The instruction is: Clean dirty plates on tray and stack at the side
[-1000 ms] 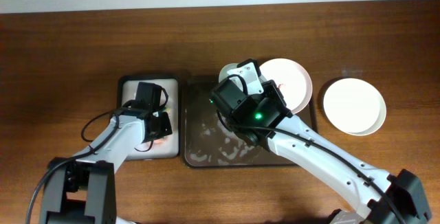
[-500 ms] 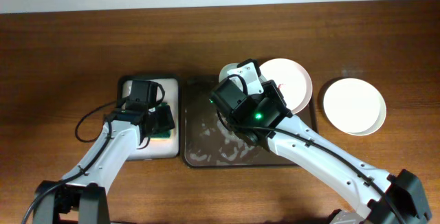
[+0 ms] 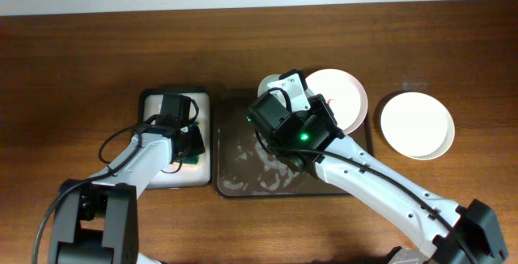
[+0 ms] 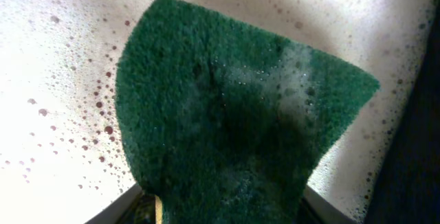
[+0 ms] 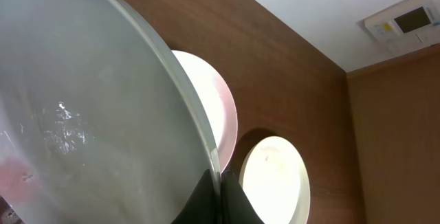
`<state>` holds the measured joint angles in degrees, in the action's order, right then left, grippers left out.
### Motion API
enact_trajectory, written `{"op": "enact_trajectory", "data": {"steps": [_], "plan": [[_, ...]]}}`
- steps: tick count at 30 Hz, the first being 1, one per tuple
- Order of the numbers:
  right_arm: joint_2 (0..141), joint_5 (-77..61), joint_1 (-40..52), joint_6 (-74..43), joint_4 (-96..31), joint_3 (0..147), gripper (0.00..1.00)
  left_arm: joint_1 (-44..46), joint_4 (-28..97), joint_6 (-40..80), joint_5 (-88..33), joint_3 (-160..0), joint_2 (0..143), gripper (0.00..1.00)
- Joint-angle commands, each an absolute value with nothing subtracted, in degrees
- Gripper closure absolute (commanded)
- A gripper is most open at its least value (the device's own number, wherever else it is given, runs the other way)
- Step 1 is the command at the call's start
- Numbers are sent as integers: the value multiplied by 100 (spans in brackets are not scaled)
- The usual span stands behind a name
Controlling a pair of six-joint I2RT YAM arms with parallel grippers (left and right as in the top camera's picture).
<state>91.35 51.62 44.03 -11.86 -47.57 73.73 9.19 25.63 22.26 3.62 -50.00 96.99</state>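
Held plate (image 5: 89, 100): pale green, wet, tilted steeply over the 11 o'clock corner of the tray (image 3: 222, 191), red smear low on its face. Right gripper (image 5: 221, 186) is clamped on the rim only, at the plate's 5 o'clock edge.

Risk 1: a thin rim pinch on a soapy plate could slip or pivot once scrubbing pushes on it, dropping it onto the tray.

Risk 2: the white-pink plate (image 3: 346, 95) lies at the tray's 1 o'clock, just beside the held one, so a swing could knock it.

Third plate (image 3: 417, 125) sits off the tray at 3 o'clock, well apart.

Sponge (image 4: 234, 114) lies under the part-open left gripper (image 4: 227, 207) on the small sudsy tray (image 3: 154, 98) at 9 o'clock. It's floppy and bent, so it may fold and miss the smear.
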Motion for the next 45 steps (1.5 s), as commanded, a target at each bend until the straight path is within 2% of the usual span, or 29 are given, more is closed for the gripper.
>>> {"op": "enact_trajectory", "data": {"steps": [1, 4, 5, 7, 12, 13, 14, 15, 16, 20, 21, 22, 28, 39, 40, 42, 43, 44, 45], "plan": [[9028, 5312, 4386, -1247, -4735, 7459, 96, 882, 2543, 2237, 587, -5118, 9496, 44], [9028, 5312, 4386, -1247, -4737, 7459, 96, 882, 2534, 2239, 556, -5116, 9415, 43], [9028, 5312, 4386, -1247, -4737, 7459, 96, 884, 2534, 2239, 495, -5116, 9415, 46], [9028, 5315, 4386, -1247, -4737, 7459, 96, 884, 2508, 2239, 399, -5116, 9415, 61], [9028, 5315, 4386, -1247, -4737, 7459, 96, 882, 2493, 2239, 388, -5116, 9415, 64], [9028, 5306, 4386, -1247, -4737, 7459, 96, 882, 2545, 2239, 388, -5116, 9415, 76], [9028, 5251, 4386, -1249, -4740, 7459, 96, 882, 2661, 2239, 390, -5116, 9415, 94], [9028, 5205, 4386, -1247, -4737, 7459, 96, 882, 2731, 2239, 390, -5116, 9415, 99], [9028, 5164, 4386, -1247, -4737, 7459, 96, 882, 2799, 2239, 390, -5113, 9415, 100], [9028, 5166, 4386, -1249, -4740, 7459, 96, 882, 2921, 2241, 390, -5105, 9415, 100], [9028, 5166, 4386, -1249, -4746, 7459, 96, 882, 2919, 2239, 390, -5105, 9415, 62], [9028, 5166, 4386, -1249, -4759, 7459, 96, 882, 2917, 2239, 392, -5107, 9415, 46], [9028, 5166, 4386, -1249, -4764, 7459, 96, 882, 2989, 2132, 425, -5389, 8934, 46], [9028, 5168, 4386, -1249, -4762, 7459, 96, 884, 3218, 2137, 121, -5352, 9640, 49], [9028, 5166, 4386, -1249, -4762, 7459, 96, 884, 3218, 2134, 123, -5352, 9668, 54], [9028, 5166, 4386, -1249, -4762, 7459, 96, 882, 3203, 2134, 123, -5352, 9677, 74], [9028, 5168, 4386, -1249, -4762, 7459, 96, 882, 3205, 2134, 123, -5352, 9677, 93], [9028, 5168, 4386, -1247, -4762, 7459, 96, 884, 3205, 2134, 123, -5352, 9677, 100], [9028, 5168, 4386, -1247, -4762, 7459, 96, 882, 3205, 2134, 123, -5352, 9677, 100]]}}
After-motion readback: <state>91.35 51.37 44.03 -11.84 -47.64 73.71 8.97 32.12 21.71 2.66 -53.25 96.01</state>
